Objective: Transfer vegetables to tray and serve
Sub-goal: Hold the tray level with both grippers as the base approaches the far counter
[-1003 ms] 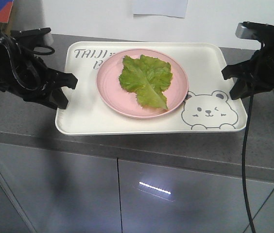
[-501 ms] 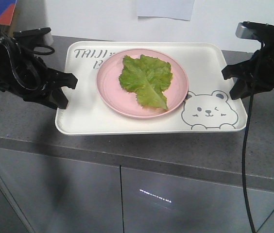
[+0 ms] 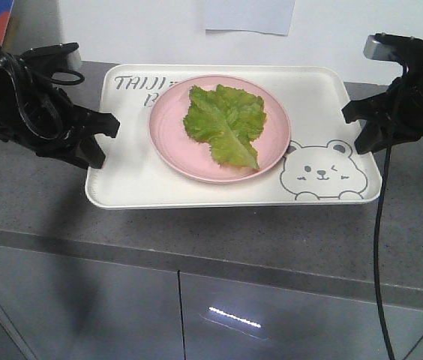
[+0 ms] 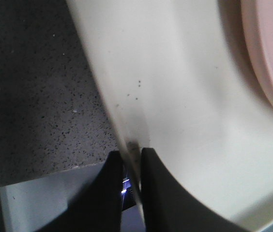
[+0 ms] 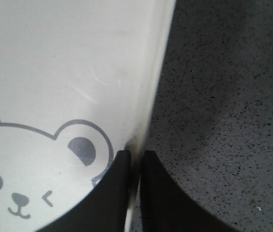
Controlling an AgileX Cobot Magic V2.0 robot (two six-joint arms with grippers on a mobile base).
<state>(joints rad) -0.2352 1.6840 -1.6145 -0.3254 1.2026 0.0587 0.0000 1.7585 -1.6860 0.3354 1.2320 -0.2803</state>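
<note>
Lettuce leaf (image 3: pixel 226 124) on pink plate (image 3: pixel 168 124), tray (image 3: pixel 133 180) rims pinched by both jaws.

Grey speckled counter (image 3: pixel 196 232), seemingly stone.

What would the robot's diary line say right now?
lettuce leaf on pink plate | plate on tray | left gripper pinching tray rim | right gripper pinching opposite rim

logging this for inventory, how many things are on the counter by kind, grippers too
lettuce leaf: 1
pink plate: 1
tray: 1
grippers: 2, the left gripper and the right gripper, each shut on a tray edge
Total: 5
</note>
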